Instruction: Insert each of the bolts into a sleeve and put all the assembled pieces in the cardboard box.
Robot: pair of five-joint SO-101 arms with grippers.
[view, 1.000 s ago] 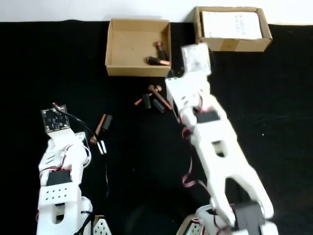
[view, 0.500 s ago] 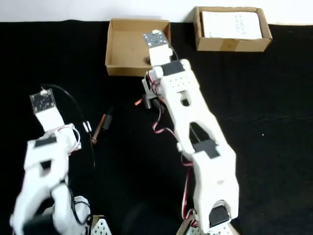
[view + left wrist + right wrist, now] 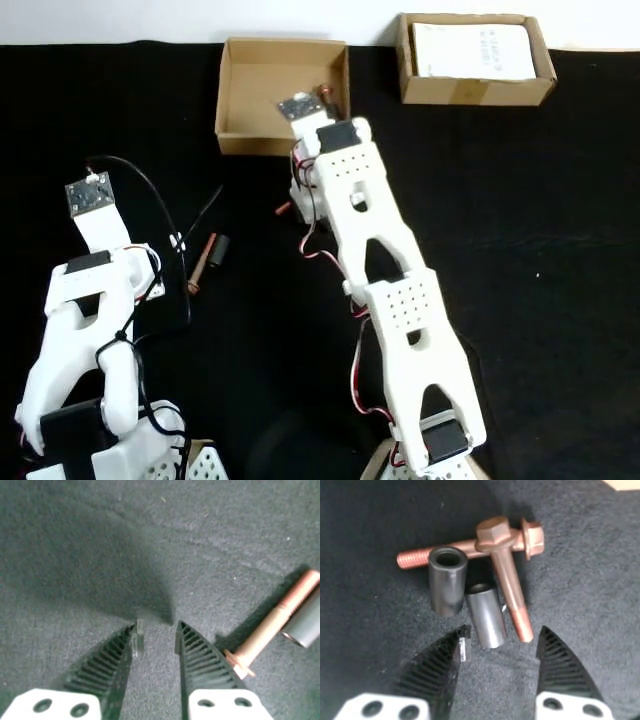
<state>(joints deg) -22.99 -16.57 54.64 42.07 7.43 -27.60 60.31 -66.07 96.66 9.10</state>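
Right pincer (image 3: 501,639) hangs released, jaws spread wide with nothing between them, just short of a small heap of loose parts on the black table (image 3: 560,250). The heap lies mid-table, close to the near wall of the cardboard box (image 3: 232,95). It holds a first bolt (image 3: 465,547), a second bolt (image 3: 512,595) crossing over it with its hex head on top, and two dark sleeves side by side. The first sleeve (image 3: 447,580) shows an open, hollow end, and the second sleeve (image 3: 487,615) touches the second bolt's shank (neither sleeve is on a bolt).

Left pincer (image 3: 156,632) is released too, though barely: its jaws stand a narrow gap apart, gripping nothing, low over the left part of the table. Just to its right lies a third bolt (image 3: 270,627), with a third sleeve (image 3: 302,627) against its threaded end, beside it rather than around it.

Inside the cardboard box, at its near right corner, a copper bolt head (image 3: 325,97) peeks past the right arm (image 3: 380,230); whether it wears a sleeve cannot be told. At the far right stands a second box (image 3: 545,90) holding a white sheet.
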